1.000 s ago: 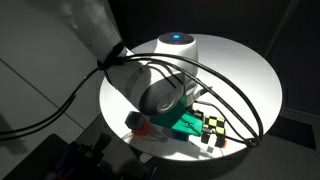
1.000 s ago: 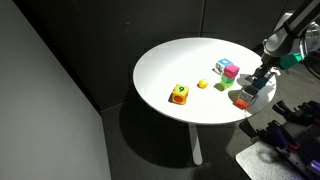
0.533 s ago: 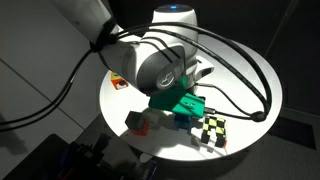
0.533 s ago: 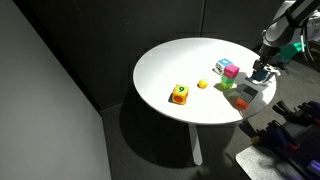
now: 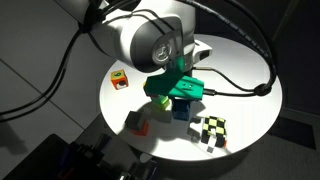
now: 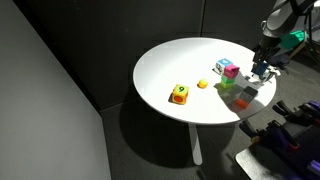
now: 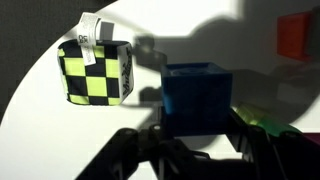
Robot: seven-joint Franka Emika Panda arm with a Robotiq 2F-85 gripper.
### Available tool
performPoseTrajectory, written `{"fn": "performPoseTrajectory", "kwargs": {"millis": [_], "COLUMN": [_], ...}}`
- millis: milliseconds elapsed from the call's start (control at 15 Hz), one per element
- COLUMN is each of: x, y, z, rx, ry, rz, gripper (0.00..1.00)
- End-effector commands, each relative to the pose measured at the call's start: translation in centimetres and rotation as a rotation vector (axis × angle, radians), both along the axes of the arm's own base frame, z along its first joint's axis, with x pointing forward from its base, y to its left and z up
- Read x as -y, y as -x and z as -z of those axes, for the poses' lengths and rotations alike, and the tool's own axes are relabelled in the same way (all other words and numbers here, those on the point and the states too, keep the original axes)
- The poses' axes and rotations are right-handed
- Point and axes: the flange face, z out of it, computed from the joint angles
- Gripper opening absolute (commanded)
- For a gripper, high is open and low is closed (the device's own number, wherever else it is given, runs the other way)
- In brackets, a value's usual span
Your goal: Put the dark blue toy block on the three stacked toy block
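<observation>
My gripper (image 7: 197,126) is shut on the dark blue toy block (image 7: 197,88), a plain cube held between both fingers above the white table (image 6: 175,65). In both exterior views the gripper (image 5: 180,100) (image 6: 262,71) hangs over the table's edge area with the blue block (image 5: 181,111) under it. The pile with the magenta block uppermost (image 6: 226,68) stands a short way from the gripper, with a green block (image 6: 226,86) right under the magenta one. In the exterior view where the arm fills the frame, the arm hides part of the pile.
A yellow-and-black checkered block (image 7: 95,72) (image 5: 210,130) lies beside the gripper. A red-orange block (image 7: 298,35) (image 6: 242,101) is close by. A grey-and-orange block (image 5: 119,79) (image 6: 179,94) and a small yellow piece (image 6: 203,84) lie further off. The table edge is close.
The gripper has risen from the table near its edge and shifted toward the magenta-topped pile, carrying the dark blue block with it.
</observation>
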Motion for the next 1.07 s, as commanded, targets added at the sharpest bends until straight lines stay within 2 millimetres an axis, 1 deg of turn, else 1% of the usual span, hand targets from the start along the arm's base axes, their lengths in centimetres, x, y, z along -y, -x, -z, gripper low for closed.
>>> {"fn": "performPoseTrajectory", "kwargs": {"millis": [0,467,1000], "x": [-0.8,-3.3,-6.1], "y": [-0.8,-2.3,-4.2], "z": [-2.4,-4.8,-8.5], "rx": [-0.026,-0.044,-0.013], "ry": [0.008,-0.006,-0.032], "rz": [-0.022,-0.073,-0.106], "gripper": [0.33,0.33,0.33]}}
